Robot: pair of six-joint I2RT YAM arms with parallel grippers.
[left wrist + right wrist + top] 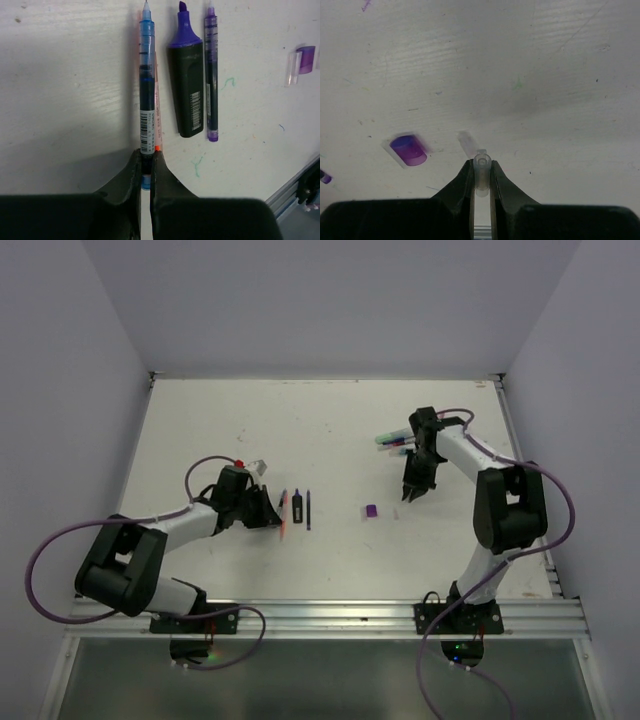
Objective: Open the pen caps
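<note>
My left gripper [145,155] is shut on the rear end of a blue pen [146,75], whose bare tip points away. An orange pen [157,130] lies on the table just under it. Beside them lie an uncapped purple highlighter with a black body [189,95] and a thin purple pen [211,75]. My right gripper [481,169] is shut on a small whitish pen cap [482,161], held above the table. A purple cap [408,150] and a pale pink cap [467,142] lie below it. In the top view the left gripper [268,510] is near the pens and the right gripper [412,492] is right of the purple cap [371,511].
More pens [392,443] lie in a small cluster at the back right, beside the right arm's wrist. A small white and red object [255,466] sits behind the left gripper. The aluminium rail [330,615] runs along the table's near edge.
</note>
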